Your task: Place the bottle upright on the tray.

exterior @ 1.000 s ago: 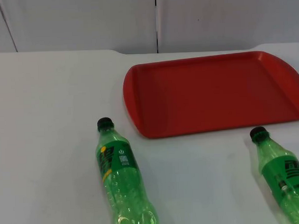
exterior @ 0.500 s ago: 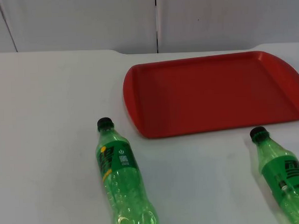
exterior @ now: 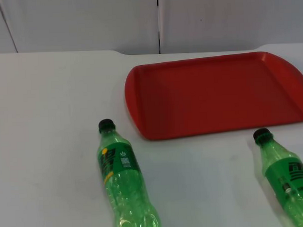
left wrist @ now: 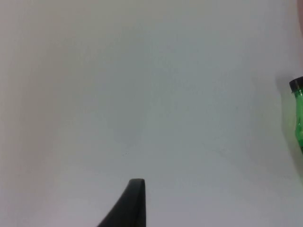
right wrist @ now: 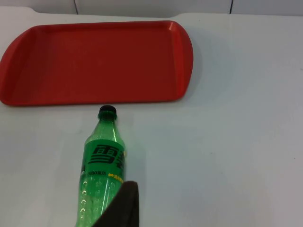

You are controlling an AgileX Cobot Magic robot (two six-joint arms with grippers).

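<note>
Right wrist view: the right bottle point(right wrist: 102, 163) is seen lying flat just ahead of the right gripper's fingertip point(right wrist: 124, 203), its long axis toward twelve o'clock, cap just short of the tray point(right wrist: 94, 61); finger spread cannot be told.

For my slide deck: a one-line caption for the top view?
Two green bottles lie on the white table before an empty red tray.

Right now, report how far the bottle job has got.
Nothing is done: the red tray holds nothing. Nothing is in hand. Both green bottles, the left bottle and the right bottle, lie on their sides on the white table. Both must yet be stood on the tray.
</note>
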